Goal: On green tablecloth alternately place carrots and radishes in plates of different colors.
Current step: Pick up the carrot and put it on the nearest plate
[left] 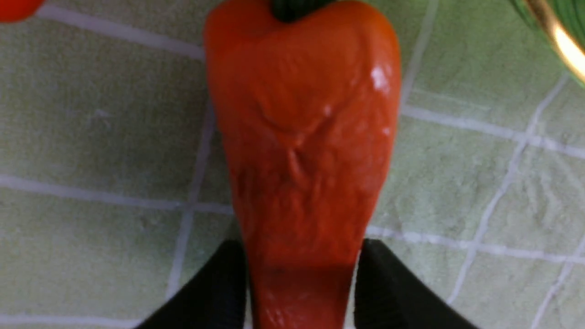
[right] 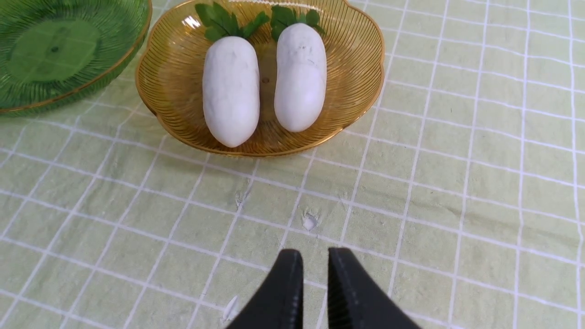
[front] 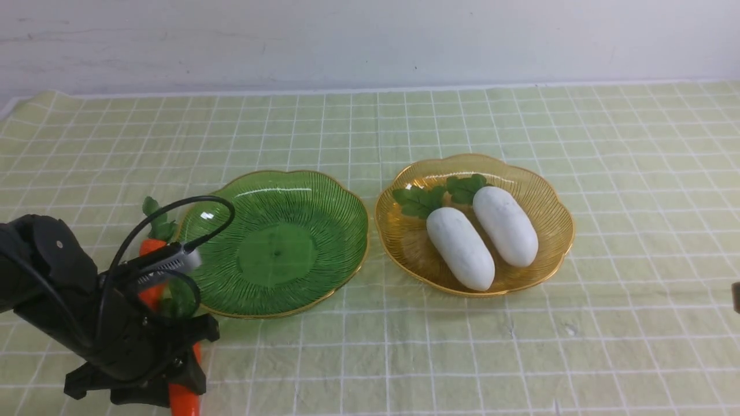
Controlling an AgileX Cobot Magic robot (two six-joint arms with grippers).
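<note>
Your left pincer (left: 301,274) has closed in on both sides of a carrot (left: 301,137) lying on the green tablecloth (front: 370,358) near the green plate (front: 277,248). Your right pincer (right: 315,274) is slightly open, with nothing in it; both radishes (front: 461,248) lie in the amber plate (front: 404,266).

No readable text, label, brand, number or sign shows on anything in any of the three views.
</note>
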